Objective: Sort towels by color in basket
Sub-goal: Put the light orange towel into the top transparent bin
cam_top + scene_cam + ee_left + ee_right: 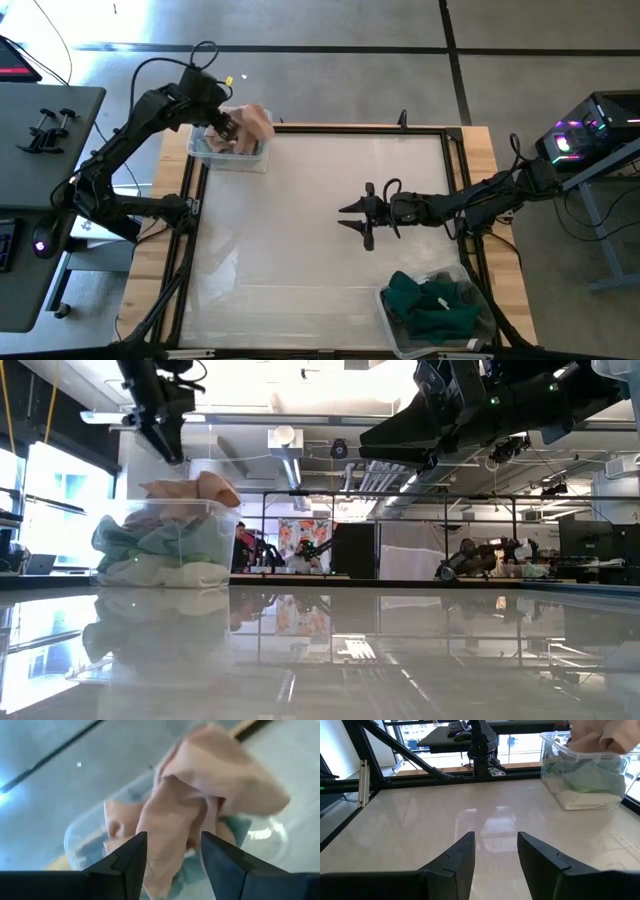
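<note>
A peach towel point(255, 124) point(200, 785) lies crumpled on top of a clear bin point(215, 158) at the table's far left corner. It rests on pale mint point(185, 545) and white point(160, 572) towels inside the bin. My left gripper point(226, 128) point(172, 855) is half open and closing just above the peach towel, and in the low view its fingers point(168, 448) stand clear of the cloth. My right gripper point(358, 218) point(496, 850) is open above the table's middle, pointing left. Dark teal towels point(430, 305) fill a second clear bin point(397, 335) at the near right corner.
A black frame rail point(350, 130) runs around the white table top. Between the two bins the table top point(290, 230) is bare. A desk with clamps point(50, 125) stands left of the table, and a lit computer case point(580, 135) stands to its right.
</note>
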Robot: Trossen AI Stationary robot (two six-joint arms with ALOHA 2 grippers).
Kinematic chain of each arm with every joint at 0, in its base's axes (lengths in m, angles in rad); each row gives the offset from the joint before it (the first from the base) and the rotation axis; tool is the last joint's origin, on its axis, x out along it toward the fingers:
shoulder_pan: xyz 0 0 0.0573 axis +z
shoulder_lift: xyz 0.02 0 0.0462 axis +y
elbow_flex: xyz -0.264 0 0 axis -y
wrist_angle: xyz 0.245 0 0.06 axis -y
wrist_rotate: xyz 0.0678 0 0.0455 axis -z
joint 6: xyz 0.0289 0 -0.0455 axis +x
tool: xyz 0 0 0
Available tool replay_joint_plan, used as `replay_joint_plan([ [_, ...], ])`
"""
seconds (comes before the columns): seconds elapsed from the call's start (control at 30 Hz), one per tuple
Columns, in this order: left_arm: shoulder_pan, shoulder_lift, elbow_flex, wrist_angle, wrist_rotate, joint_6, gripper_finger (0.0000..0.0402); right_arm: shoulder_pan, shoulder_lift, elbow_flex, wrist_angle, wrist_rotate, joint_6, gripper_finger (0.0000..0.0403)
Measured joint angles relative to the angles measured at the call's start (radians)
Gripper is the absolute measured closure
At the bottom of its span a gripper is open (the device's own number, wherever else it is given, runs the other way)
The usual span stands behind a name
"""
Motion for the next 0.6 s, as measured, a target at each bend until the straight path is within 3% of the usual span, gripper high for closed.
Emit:
replay_joint_plan([
  [0.13, -0.001, 0.000, -0.011, 0.123, 0.037, 0.000, 0.0248, 0.000, 0.000, 0.000, 0.000, 0.000, 0.000, 0.0258],
  [0.23, -0.001, 0.003, -0.062, 0.268, 0.106, 0.015, 0.0269, 0.000, 0.000, 0.000, 0.000, 0.000, 0.000, 0.0258],
  [0.37, 0.012, 0.035, -0.146, 0.429, 0.115, 0.009, 0.0303, 0.000, 0.000, 0.000, 0.000, 0.000, 0.010, 0.0258],
  [0.6, 0.029, 0.168, -0.251, 0.438, 0.132, 0.008, 0.0364, 0.000, 0.000, 0.000, -0.003, 0.001, 0.011, 0.0258],
])
